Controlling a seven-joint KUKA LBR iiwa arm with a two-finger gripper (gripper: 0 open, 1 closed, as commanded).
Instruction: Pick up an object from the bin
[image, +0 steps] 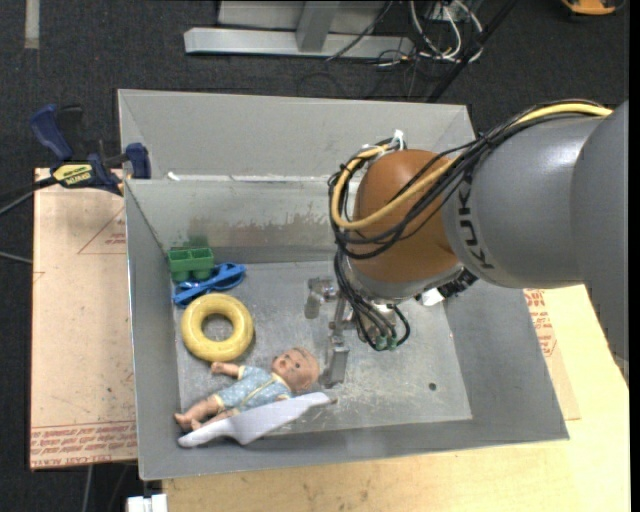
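My fingers (337, 365) stand apart with nothing between them, low over the floor of the grey bin (450, 385) near its middle. One tip is just beside the head of the doll (250, 390), which lies along the near wall, a white strip (275, 418) against it. Further toward the view's left lie a yellow ring (217, 328), a blue piece (208, 284) and a green block (190, 260)

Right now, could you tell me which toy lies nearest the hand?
The small baby doll in pale blue: its head lies beside the hand, while the yellow ring, green block and blue plastic piece sit farther left.
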